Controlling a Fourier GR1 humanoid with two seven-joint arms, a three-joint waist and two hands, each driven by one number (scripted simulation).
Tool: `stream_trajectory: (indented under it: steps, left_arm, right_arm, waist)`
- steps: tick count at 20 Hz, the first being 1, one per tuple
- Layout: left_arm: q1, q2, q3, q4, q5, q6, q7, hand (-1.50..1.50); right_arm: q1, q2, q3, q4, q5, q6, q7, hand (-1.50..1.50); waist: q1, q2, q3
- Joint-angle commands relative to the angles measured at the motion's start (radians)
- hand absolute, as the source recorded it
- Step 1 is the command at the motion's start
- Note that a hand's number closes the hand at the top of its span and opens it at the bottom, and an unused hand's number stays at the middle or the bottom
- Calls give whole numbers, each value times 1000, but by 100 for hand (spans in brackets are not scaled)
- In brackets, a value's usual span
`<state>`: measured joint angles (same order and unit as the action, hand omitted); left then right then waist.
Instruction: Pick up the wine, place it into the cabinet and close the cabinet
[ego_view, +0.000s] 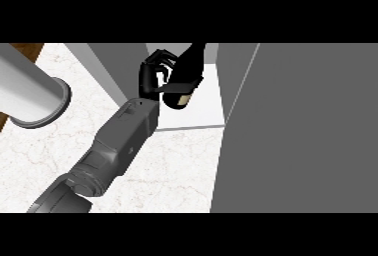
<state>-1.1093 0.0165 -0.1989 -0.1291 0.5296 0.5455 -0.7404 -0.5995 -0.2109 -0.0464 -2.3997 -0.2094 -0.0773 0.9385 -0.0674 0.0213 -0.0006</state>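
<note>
the black robot hand (153, 75) is curling its fingers (158, 62) around the dark glass wine bottle (184, 75), clamping on the bottle's body from the bottle's left side. which of the robot's two hands this is cannot be told from the view, since only one grey forearm (122, 142) is showing, rising from the lower left edge toward the upper centre. the wine bottle is tilting, its neck pointing up and away toward the top of the view and its pale-labelled base (178, 101) hanging over the white shelf floor of the open cabinet (193, 112); whether the base is touching that floor cannot be told. the cabinet's grey left wall (114, 70) is standing just beside the hand, and the large grey cabinet door (303, 130) is filling the right side of the view, standing open. the white marble counter top (170, 170) is lying beneath the forearm. a light grey cylinder with a flared rim (33, 95) is lying at the upper left, well apart from the hand.
</note>
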Motion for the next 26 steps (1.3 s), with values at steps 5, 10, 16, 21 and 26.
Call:
stream_trajectory:
  steps: [5,10,16,21,26]
  left_arm:
    - [-71,-4,7,73,-20,42,58,150]
    - [-4,28,6,106,-30,45,21,150]
    - [-5,2,81,56,41,-29,32,150]
    - [45,-16,109,54,64,-149,28,150]
    - [95,-16,154,47,116,-214,27,150]
  right_arm:
    - [9,-2,-36,-27,-67,21,-15,-150]
    - [9,18,11,-32,-30,18,-31,-150]
    - [-9,6,-5,-54,-61,11,17,-150]
    - [-44,7,-11,-14,-41,-12,33,-150]
    - [-53,23,17,-13,-40,-6,10,-150]
  waist:
    - [-25,11,0]
    - [-24,16,-1]
    - [-38,14,-2]
    - [-31,14,-3]
    - [-57,20,-4]
